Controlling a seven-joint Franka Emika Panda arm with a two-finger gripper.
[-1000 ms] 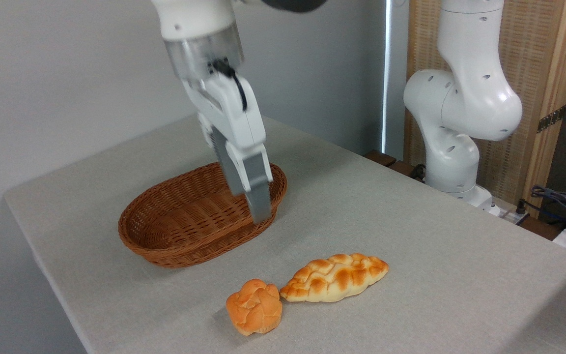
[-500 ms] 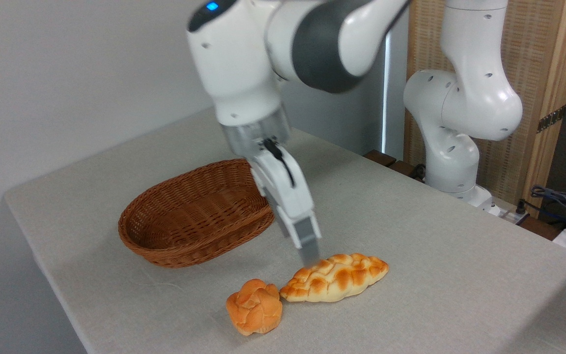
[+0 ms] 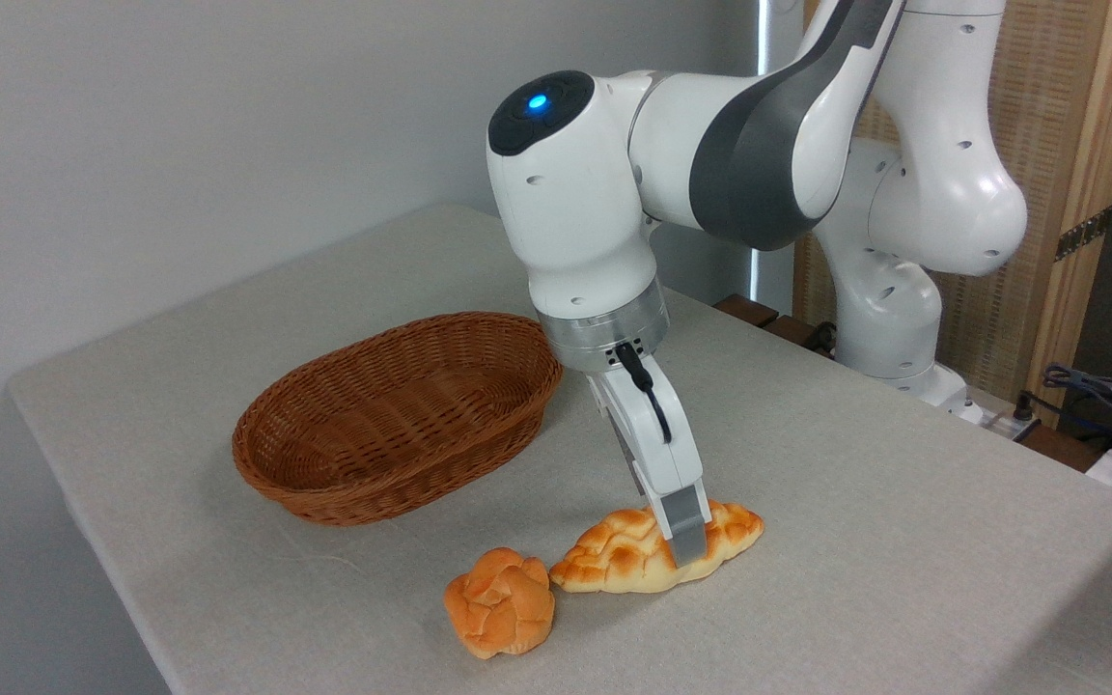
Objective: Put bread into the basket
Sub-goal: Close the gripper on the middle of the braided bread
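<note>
- Bread (image 3: 628,555) lies on the worktop (image 3: 855,541), well apart from the empty basket (image 3: 392,410).
- I have the gripper (image 3: 683,541) down across its middle, placed to grasp there; whether the fingers are pinching, I cannot tell.
- Round bun (image 3: 501,600) sits just beside the loaf's left tip, clear of the path.

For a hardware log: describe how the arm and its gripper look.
The arm is glossy white with dark grey joint bands, small round holes and a blue-lit dark cap. A silver ring joins it to the white gripper, which has grey fingers and a black cable.
</note>
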